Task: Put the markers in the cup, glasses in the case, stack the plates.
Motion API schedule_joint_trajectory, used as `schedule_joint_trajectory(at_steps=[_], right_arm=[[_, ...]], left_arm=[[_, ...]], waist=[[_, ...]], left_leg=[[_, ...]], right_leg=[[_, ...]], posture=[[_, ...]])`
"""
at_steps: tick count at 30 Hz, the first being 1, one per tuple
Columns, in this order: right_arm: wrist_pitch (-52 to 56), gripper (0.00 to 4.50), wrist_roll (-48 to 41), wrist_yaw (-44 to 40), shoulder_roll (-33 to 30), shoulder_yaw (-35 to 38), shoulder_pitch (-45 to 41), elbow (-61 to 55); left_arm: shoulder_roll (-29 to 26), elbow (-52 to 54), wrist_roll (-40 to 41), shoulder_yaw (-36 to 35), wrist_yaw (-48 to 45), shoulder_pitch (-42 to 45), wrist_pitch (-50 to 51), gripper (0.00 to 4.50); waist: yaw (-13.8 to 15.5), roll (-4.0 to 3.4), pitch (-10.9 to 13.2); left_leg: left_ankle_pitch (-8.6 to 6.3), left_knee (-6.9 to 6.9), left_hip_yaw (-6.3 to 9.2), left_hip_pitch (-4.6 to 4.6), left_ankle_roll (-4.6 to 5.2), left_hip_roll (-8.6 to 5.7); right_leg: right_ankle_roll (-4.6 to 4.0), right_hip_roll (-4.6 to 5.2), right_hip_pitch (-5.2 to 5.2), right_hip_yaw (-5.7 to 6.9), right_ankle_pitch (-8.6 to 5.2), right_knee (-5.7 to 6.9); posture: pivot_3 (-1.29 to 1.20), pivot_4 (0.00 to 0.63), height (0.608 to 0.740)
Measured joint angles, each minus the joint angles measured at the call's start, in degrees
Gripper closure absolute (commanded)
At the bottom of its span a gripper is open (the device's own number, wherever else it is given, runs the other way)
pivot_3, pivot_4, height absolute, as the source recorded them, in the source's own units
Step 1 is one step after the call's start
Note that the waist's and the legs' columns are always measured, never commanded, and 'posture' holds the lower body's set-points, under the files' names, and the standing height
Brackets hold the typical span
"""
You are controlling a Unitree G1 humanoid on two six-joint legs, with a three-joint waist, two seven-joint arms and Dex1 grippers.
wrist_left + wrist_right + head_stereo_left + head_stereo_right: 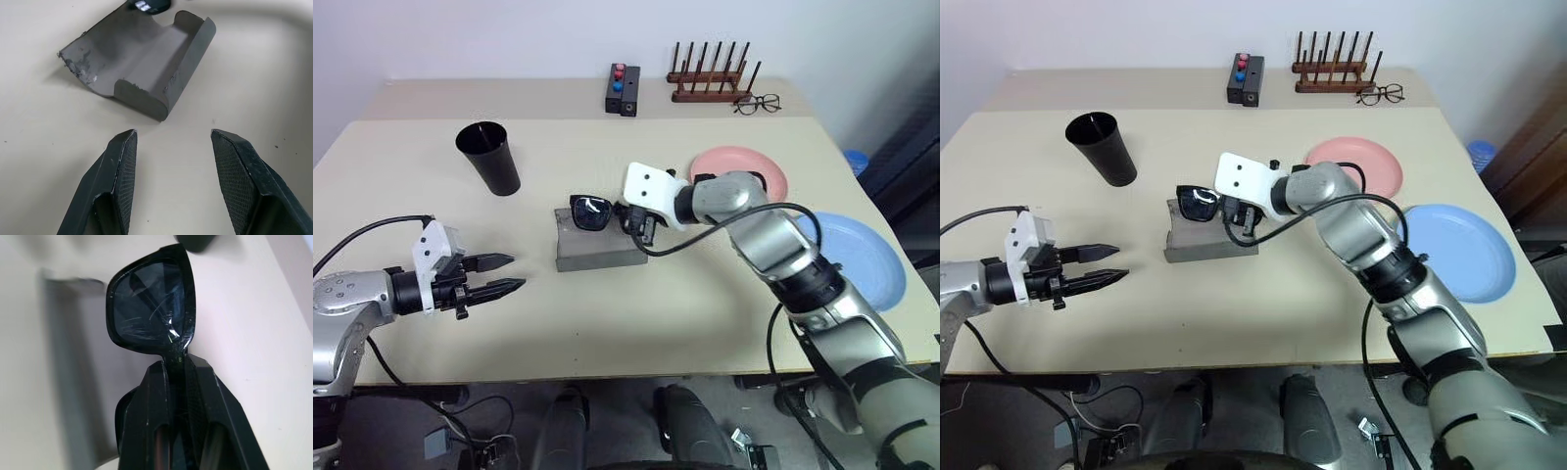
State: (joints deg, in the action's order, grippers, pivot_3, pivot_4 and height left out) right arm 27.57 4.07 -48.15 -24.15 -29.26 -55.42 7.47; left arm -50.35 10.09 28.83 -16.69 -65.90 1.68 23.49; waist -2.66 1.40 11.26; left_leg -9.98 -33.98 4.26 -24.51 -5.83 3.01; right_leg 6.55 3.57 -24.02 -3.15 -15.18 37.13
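- My right gripper [178, 367] is clamped on the glasses [591, 211] — they hang just over the open grey case [597, 245].
- My left gripper [506, 273] hovers spread and empty over the table [607, 323], near the case's end.
- The cup [490, 157] stands upright, well apart.

No readable text, label, brand, number or sign appears on anything in these views.
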Motion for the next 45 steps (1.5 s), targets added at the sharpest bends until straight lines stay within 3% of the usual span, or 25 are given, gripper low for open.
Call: schedule_joint_trajectory(at_steps=[8,17,22,30,32,34,37,38,45], right_arm=[[-9.80,4.48,3.85,-0.05,6.65,-1.47,-1.68,10.64],[-8.45,4.48,5.91,-6.51,-0.05,-1.39,4.63,3.10],[-6.08,4.48,6.38,-7.50,-0.45,-1.30,5.57,0.13],[-2.20,0.74,5.26,-7.77,0.76,0.84,6.06,-2.42],[-1.06,0.74,4.40,-7.54,0.72,2.23,6.07,-3.06],[0.01,0.68,3.35,-7.41,0.57,4.13,6.06,-4.00],[0.69,0.68,1.10,-7.75,-0.17,6.95,6.40,-7.83],[0.69,0.68,0.25,-8.22,-0.98,7.80,7.06,-9.52],[0.22,0.68,-3.40,-9.77,-6.71,10.92,14.66,-18.27]], left_arm=[[0.41,0.10,0.05,-1.01,0.90,-2.06,-0.28,2.06],[0.37,0.83,0.16,-2.10,1.36,-3.11,-0.27,2.06],[0.37,0.85,0.14,-1.72,1.51,-0.96,-0.25,2.06],[0.37,0.68,-0.08,-0.22,2.01,0.89,-0.36,2.06],[0.52,0.56,-0.01,-0.14,2.83,1.44,0.23,2.06],[1.41,-0.28,0.81,0.04,5.00,4.24,3.21,2.59],[3.51,-2.80,1.80,0.58,9.30,10.20,7.42,3.80],[4.24,-3.70,1.58,1.43,10.26,12.31,7.54,4.40],[12.02,-15.75,-4.70,10.97,15.32,30.40,5.93,4.46]], waist=[[0.15,-0.02,0.01],[0.06,-0.03,0.01],[0.04,-0.02,0.01],[0.08,-0.02,0.01],[0.09,-0.02,0.01],[0.33,-0.03,0.01],[0.43,-0.02,0.01],[0.59,-0.01,0.00],[0.73,0.01,-0.01]], left_leg=[[0.00,0.06,0.00,0.00,0.00,0.00],[0.00,0.06,0.00,0.02,0.00,0.01],[0.00,0.06,0.00,0.02,0.00,0.02],[0.00,0.06,-0.01,0.02,0.00,0.01],[0.00,0.05,-0.01,0.02,-0.01,0.01],[0.00,0.03,0.02,0.01,0.00,0.01],[0.01,-0.03,0.02,0.02,0.00,0.00],[0.00,-0.03,0.03,0.01,-0.01,-0.01],[0.01,-0.09,0.05,0.03,0.00,-0.03]], right_leg=[[0.02,-0.01,-0.02,0.00,0.01,0.04],[0.01,-0.01,-0.03,0.00,0.00,0.07],[0.01,-0.02,-0.04,0.00,0.00,0.07],[0.02,-0.02,-0.03,-0.01,0.00,0.07],[0.02,-0.02,-0.03,-0.01,0.01,0.07],[0.02,-0.02,-0.01,0.00,0.00,0.08],[0.04,-0.01,0.06,0.00,0.01,0.04],[0.07,-0.02,0.08,0.00,0.01,0.04],[0.22,-0.04,0.16,0.00,0.09,0.03]], posture=[[0.00,0.150,0.738],[0.00,0.150,0.738],[0.00,0.150,0.738],[0.00,0.150,0.738],[0.00,0.150,0.738],[0.00,0.150,0.738],[0.00,0.150,0.738],[0.00,0.150,0.738],[0.00,0.150,0.738]])
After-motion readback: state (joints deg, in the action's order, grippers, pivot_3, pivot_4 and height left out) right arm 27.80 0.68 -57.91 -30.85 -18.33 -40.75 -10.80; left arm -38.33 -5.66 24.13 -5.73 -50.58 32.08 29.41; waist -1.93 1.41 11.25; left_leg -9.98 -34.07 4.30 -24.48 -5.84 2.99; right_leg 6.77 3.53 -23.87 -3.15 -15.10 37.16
